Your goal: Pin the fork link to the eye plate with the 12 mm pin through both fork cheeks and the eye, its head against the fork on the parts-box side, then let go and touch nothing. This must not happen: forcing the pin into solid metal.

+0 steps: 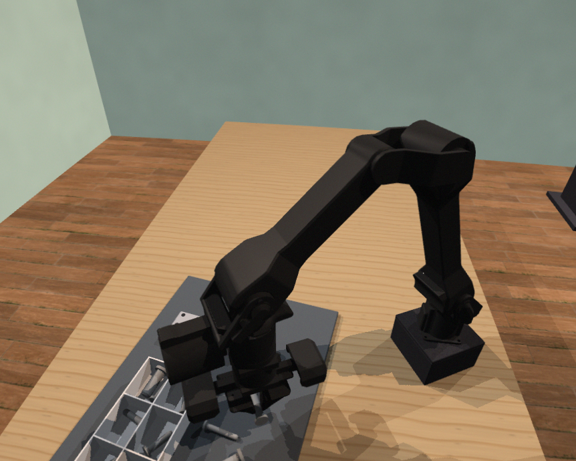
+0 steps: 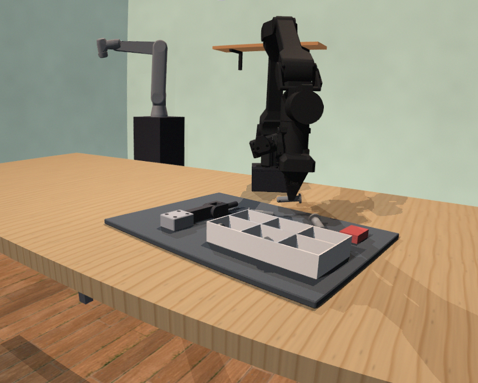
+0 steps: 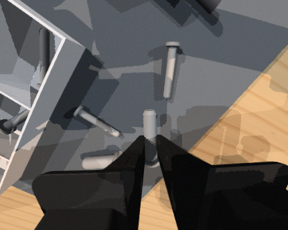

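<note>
My gripper point(image 3: 150, 139) is shut on a grey pin point(image 3: 149, 125), which sticks out forward past the fingertips. In the exterior view the gripper point(image 2: 291, 196) holds this pin point(image 2: 288, 198) about level, a little above the back part of the dark mat. The fork link point(image 2: 212, 208) lies at the light grey eye plate block point(image 2: 176, 219) at the mat's left end, well apart from the gripper. The white parts box point(image 2: 278, 240) stands in front of them. In the top view the arm hides most of the fork link; only a corner of the eye plate point(image 1: 185, 317) shows.
Loose pins lie on the mat under the gripper: a slim one point(image 3: 170, 68), another slim one point(image 3: 96, 121) and a thicker one point(image 3: 98, 161). More pins lie in the box compartments point(image 1: 129, 411). A red block point(image 2: 354, 233) sits at the mat's right end. A second grey arm point(image 2: 154, 74) stands far off.
</note>
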